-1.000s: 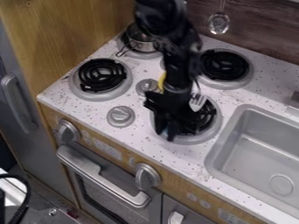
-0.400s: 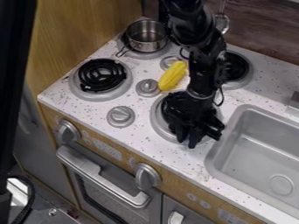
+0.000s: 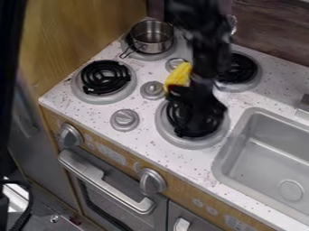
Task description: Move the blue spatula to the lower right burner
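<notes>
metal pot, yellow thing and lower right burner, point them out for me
Metal pot [image 3: 152,48], camera view, on its outer wall.
Yellow thing [image 3: 178,76], camera view, near its visible middle.
Lower right burner [image 3: 192,143], camera view, on its grey rim.

The claw hangs over the lower right burner, near a yellow corn cob.

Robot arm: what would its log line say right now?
Arm over lower right burner | yellow toy beside arm | pot on upper left burner
</notes>
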`<act>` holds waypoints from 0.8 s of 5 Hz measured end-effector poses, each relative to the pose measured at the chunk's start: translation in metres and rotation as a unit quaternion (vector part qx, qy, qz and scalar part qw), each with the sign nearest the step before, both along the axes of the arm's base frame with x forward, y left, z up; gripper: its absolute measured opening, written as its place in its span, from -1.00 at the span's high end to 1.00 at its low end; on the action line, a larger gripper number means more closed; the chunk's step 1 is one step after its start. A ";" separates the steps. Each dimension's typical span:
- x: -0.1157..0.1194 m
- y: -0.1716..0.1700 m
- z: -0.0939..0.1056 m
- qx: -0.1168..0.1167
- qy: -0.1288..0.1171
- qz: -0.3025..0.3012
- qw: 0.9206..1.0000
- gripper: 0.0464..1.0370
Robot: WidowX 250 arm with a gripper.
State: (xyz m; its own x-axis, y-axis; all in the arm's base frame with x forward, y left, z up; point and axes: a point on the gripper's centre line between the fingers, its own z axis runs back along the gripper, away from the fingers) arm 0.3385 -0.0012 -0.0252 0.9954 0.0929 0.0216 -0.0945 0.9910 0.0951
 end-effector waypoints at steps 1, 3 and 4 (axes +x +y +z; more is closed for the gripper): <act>0.009 0.016 0.011 0.000 -0.009 0.028 1.000 0.89; 0.010 0.017 0.011 -0.021 -0.009 0.034 0.999 0.89; 0.002 0.012 0.007 -0.012 0.006 0.014 1.000 0.89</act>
